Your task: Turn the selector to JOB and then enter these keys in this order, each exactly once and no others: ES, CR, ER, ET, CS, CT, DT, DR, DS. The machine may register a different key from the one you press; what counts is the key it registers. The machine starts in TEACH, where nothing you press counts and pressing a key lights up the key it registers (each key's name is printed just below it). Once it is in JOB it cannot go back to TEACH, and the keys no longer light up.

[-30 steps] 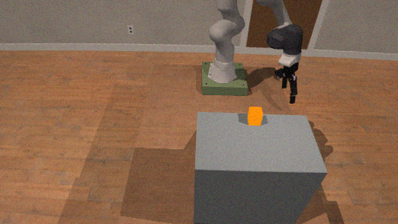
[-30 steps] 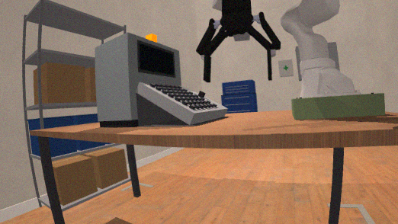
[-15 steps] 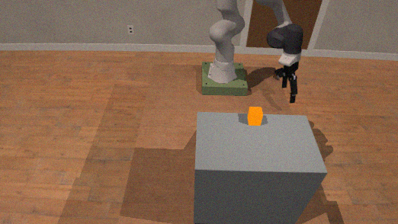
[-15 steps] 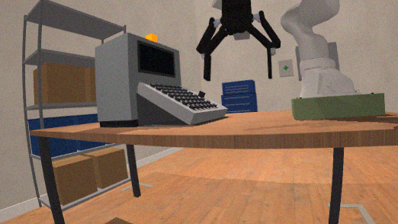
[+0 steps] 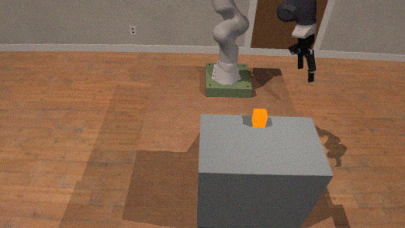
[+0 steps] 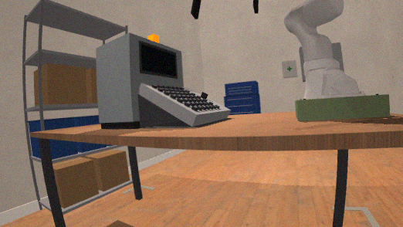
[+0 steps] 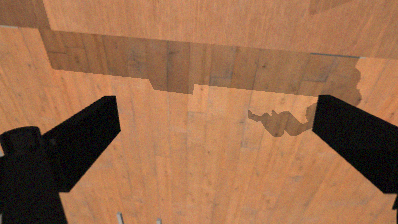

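The grey machine [image 5: 264,149] [image 6: 116,81] stands on the table, seen from behind and above in the top view. In the exterior view its dark screen [image 6: 158,59] and sloped panel of black keys [image 6: 185,98] face the arm's side. A raised black knob [image 6: 204,95], apparently the selector, sits at the panel's far edge; its setting and the key names are too small to read. No lit key can be made out. My gripper [image 5: 306,74] [image 6: 225,15] [image 7: 216,113] is open and empty, high above the table level and off to the arm's side of the machine.
An orange block [image 5: 259,118] [image 6: 154,38] sits on top of the machine. The arm's green base [image 5: 229,92] [image 6: 343,108] stands on the wooden table [image 6: 247,142] [image 7: 200,20]. A shelf rack [image 6: 77,15] and blue drawers [image 6: 242,104] are behind.
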Available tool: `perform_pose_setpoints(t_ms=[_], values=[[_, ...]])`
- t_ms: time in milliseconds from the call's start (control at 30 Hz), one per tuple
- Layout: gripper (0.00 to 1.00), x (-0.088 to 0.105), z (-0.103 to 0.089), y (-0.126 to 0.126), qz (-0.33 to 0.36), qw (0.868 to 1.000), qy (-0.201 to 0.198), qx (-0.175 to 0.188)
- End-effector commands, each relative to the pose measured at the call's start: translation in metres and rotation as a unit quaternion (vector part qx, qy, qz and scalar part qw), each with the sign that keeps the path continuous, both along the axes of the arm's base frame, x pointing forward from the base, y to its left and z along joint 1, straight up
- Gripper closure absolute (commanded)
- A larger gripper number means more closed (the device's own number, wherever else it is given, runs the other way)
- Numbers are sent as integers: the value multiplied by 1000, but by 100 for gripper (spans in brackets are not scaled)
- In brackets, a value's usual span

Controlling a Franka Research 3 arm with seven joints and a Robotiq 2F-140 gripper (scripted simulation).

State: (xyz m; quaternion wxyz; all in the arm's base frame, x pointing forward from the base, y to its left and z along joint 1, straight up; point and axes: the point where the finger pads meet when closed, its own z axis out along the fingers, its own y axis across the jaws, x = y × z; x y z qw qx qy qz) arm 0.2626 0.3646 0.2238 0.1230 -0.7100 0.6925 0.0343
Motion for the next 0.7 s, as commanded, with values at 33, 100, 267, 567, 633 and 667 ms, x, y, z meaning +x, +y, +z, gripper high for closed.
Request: perform_pose_setpoints(t_ms=[33,100,267,567,633,667], values=[[0,-16,20,-20,-5,999,30,-33],[0,-16,21,-20,-5,999,30,-33],[0,-10,19,-27,34,998,26,-46],[0,5,13,-47,134,988,14,-79],[0,7,12,-50,149,985,13,-85],[0,8,12,-52,157,984,12,-87]])
